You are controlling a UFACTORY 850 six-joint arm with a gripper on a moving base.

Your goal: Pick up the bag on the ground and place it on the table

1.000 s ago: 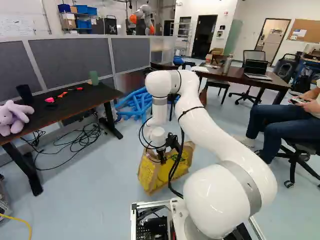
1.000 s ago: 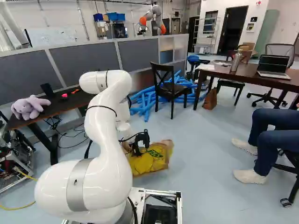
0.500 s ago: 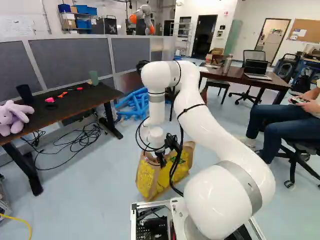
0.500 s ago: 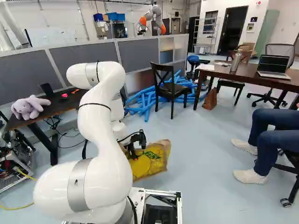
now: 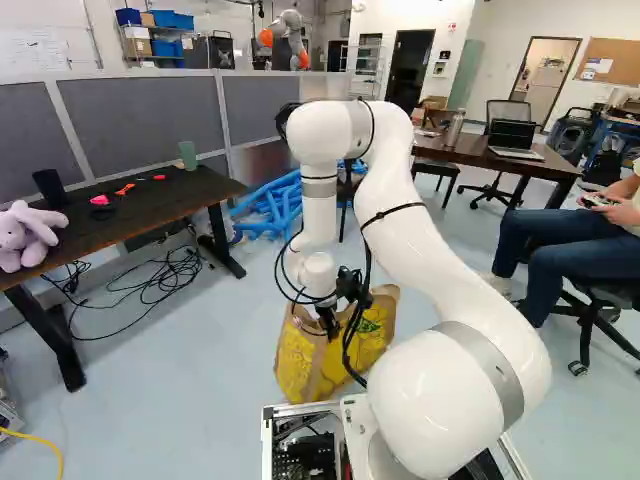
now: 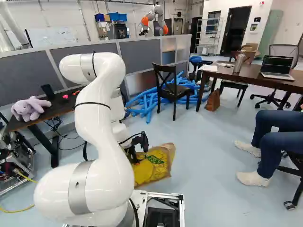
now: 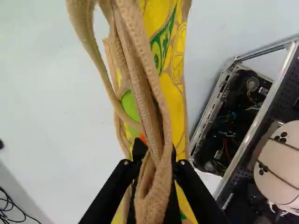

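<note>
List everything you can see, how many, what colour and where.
Bag: one, yellow and tan, handles between the gripper's fingers
Tables: two, black-topped left, dark brown right
Stuffed toy: one, purple, left table
Cups: two, black and green, left table
Small objects: several, pink and orange, left table
Laptop: one, black and silver, right table
Bottle: one, silver, right table
Chairs: several, mostly black, around right table
Brown bag: one, by right table's leg
Tubes: many, blue, on floor
Partitions: several, gray, behind left table
Cables: several, black and yellow, floor
Bins: several, blue, back shelf
Another robot: one, white and orange, back
Arm: one, white, on base
Gripper: one, black, at bag's handles
</note>
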